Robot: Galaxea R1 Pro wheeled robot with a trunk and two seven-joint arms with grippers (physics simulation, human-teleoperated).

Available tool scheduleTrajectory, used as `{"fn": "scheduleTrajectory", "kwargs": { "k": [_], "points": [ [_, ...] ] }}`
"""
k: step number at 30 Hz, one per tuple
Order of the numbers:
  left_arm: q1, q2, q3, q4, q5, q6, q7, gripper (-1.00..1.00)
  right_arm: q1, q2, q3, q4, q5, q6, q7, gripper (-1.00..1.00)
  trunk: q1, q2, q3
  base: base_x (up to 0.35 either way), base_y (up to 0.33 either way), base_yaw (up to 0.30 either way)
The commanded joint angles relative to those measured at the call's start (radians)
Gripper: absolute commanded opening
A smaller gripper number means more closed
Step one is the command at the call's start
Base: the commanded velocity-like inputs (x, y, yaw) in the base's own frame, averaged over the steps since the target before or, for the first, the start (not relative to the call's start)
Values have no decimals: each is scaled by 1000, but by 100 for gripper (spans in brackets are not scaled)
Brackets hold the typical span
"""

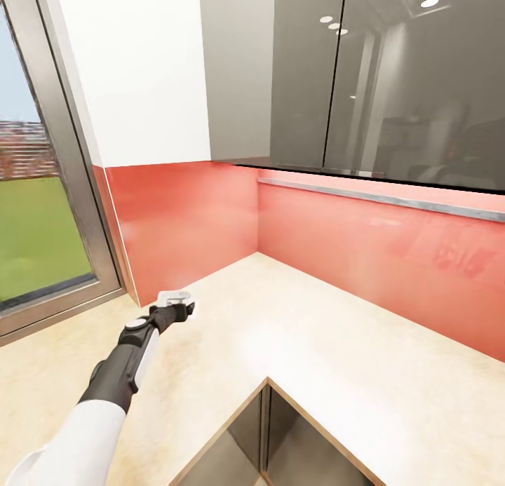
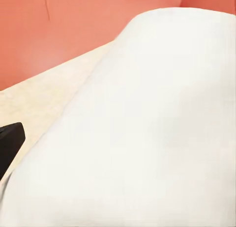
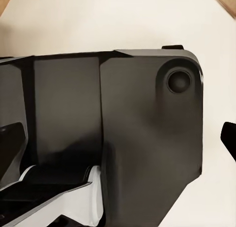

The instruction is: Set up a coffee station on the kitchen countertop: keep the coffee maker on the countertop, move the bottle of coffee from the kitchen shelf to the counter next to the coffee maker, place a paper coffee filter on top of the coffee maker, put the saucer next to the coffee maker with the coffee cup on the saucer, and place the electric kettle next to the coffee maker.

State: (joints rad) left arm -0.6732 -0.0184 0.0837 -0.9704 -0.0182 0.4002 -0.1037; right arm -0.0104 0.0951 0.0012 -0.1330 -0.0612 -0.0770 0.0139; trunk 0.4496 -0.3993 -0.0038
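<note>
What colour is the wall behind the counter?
The backsplash is red, a bit salmon-pink. The head view shows it best, running above the light countertop.

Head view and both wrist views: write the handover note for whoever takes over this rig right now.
Left gripper: stretched out over the countertop towards the corner of the red backsplash. A white thing sits right in front of its wrist camera. I cannot tell what it is, or how the jaws stand.
Right gripper: jaws look apart, pointing at the robot's own dark body.
Done: nothing these pictures can confirm.
Left: treat every step as open, namely bottle, filter, saucer with cup, and kettle by the coffee maker.
</note>
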Motion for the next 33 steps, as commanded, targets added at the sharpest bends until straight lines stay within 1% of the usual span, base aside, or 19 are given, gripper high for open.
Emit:
{"fn": "scheduleTrajectory", "kwargs": {
  "k": [1,6,16,25,28,33],
  "points": [
    [3,-3,-3,-17,-2,6,-8,-100,0,-1,3,1,-4,-5,1,100,0,-1,0,-323,0,0],
    [3,-3,-4,-19,-2,6,-8,-100,0,-2,4,1,-4,-6,1,100,0,-1,0,-326,-43,0],
    [3,-7,-4,-24,-2,5,-8,-100,0,-9,5,2,-3,-6,1,100,0,-1,0,-288,-157,4],
    [1,-8,-2,-33,-2,5,-8,-100,0,-11,5,3,-3,-6,1,100,0,-1,7,-302,-112,142],
    [2,-8,-3,-50,-2,6,-8,-100,0,-11,5,3,-3,-6,0,100,0,-1,8,-333,-12,39],
    [3,-12,-6,-54,-2,6,-8,-100,0,-11,5,3,-3,-6,-2,100,0,-1,8,-320,-59,3]
  ]
}}
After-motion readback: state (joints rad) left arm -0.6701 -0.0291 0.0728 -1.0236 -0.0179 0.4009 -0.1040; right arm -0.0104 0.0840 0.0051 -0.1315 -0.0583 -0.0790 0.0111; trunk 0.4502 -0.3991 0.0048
